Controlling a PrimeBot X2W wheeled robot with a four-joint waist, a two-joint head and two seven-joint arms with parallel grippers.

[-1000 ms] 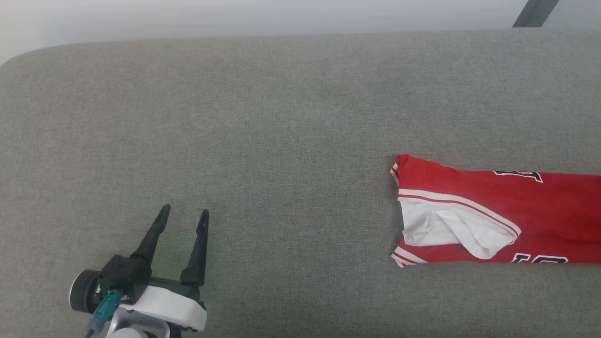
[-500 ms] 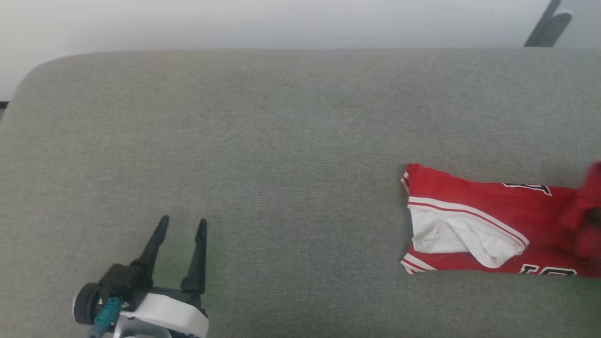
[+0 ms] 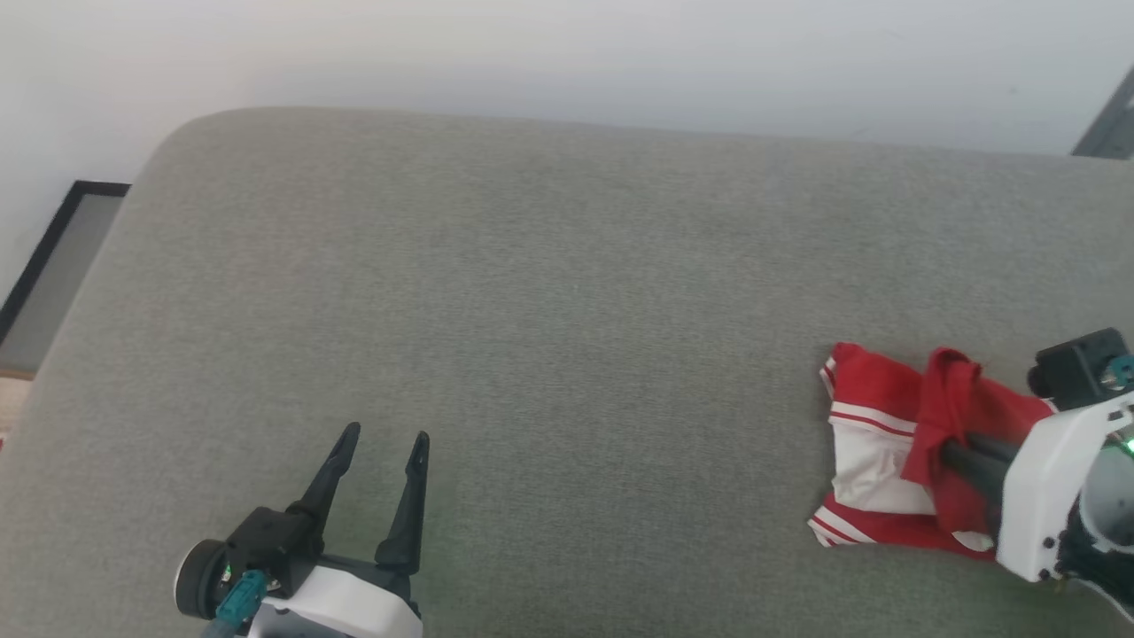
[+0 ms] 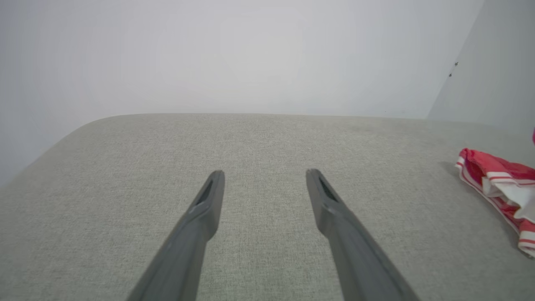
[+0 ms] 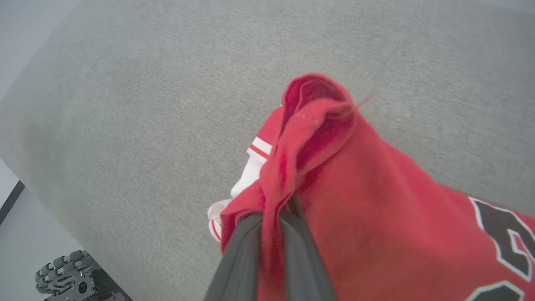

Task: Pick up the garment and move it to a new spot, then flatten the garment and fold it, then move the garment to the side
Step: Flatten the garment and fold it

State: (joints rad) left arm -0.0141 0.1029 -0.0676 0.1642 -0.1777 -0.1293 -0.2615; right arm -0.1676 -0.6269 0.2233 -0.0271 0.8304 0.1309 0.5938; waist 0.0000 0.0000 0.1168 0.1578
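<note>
both fingers of your right gripper [image 5: 276, 211] clamp a raised fold of the shirt [image 3: 873, 390]; your left gripper [image 3: 385, 436], fingers apart, sits well away over the grey cushion [image 3: 567, 292].

Shirt [image 3: 873, 461]: on cushion [image 3: 567, 310], toward its right end.
Right tool [image 3: 946, 447]: on shirt, a fold pinched between its fingers.
Left tool [image 3: 387, 434]: well left of shirt, above cushion.
</note>
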